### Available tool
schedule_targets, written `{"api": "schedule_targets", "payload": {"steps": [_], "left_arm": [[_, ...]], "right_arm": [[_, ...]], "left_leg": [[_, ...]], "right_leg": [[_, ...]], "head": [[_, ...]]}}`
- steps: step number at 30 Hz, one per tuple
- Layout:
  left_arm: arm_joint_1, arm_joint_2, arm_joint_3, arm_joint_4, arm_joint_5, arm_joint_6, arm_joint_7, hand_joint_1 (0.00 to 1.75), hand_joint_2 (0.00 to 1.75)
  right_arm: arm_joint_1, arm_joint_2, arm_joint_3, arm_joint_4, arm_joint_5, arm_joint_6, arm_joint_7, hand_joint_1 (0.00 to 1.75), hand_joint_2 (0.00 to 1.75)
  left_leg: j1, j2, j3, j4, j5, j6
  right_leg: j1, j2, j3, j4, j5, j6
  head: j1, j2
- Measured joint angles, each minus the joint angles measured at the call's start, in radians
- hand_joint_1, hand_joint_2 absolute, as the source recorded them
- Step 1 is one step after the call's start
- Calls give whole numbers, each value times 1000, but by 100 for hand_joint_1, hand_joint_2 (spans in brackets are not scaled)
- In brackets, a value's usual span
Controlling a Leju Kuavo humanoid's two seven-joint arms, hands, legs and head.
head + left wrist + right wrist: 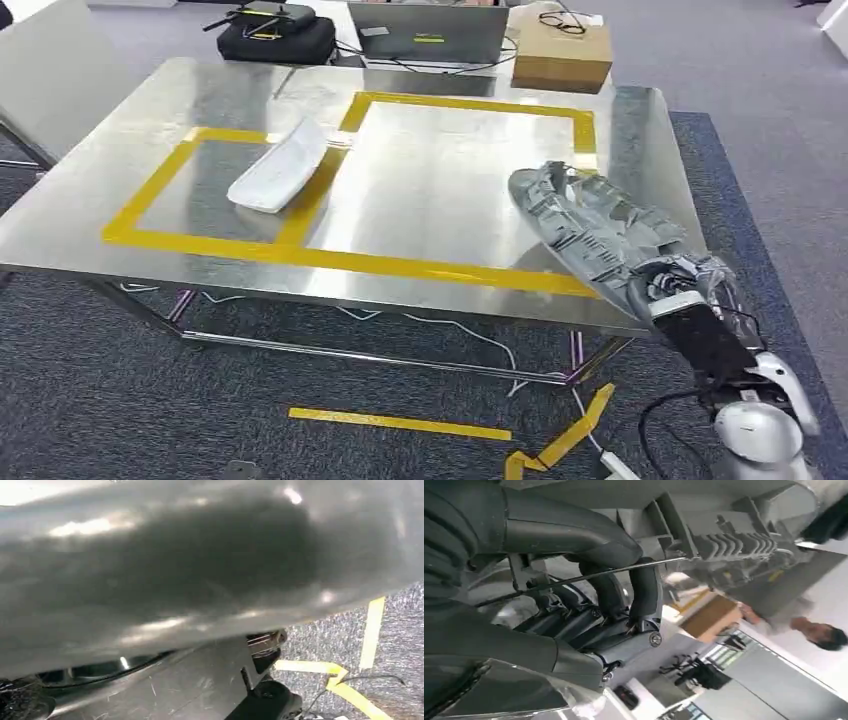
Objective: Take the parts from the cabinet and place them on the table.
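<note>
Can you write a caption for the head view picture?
Right hand holds a grey part over the taped metal table.

A steel desk (pixel 430 200) spans the middle of the frame, marked with two adjoining rectangles of yellow tape (pixel 330 258). A white part (pixel 278 168) lies left of centre, across the tape line between them. At the top edge sit a black bag (pixel 275 35), a laptop (pixel 428 32) and a cardboard box (pixel 562 55).
</note>
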Motion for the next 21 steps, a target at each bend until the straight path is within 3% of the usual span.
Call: {"api": "schedule_targets", "payload": {"steps": [7, 15, 21], "left_arm": [[-4, 5, -2, 0, -33, -19, -8, 0, 0], [-30, 6, -22, 0, -66, -34, 9, 0, 0], [-40, 5, -37, 0, -73, -35, 22, 0, 0]], "right_arm": [[-62, -87, -87, 183, -5, 63, 10, 175, 175], [-238, -183, -104, 500, 46, 90, -10, 175, 175], [-358, -197, -99, 680, 92, 67, -35, 175, 175]], "left_leg": [[-1, 0, 0, 0, 0, 0], [-1, 1, 1, 0, 0, 0], [0, 2, 2, 0, 0, 0]], "right_leg": [[-1, 0, 0, 0, 1, 1], [-2, 2, 0, 0, 2, 0], [-1, 2, -1, 0, 2, 0]], "head": [[0, 0], [-1, 0], [0, 0]]}}
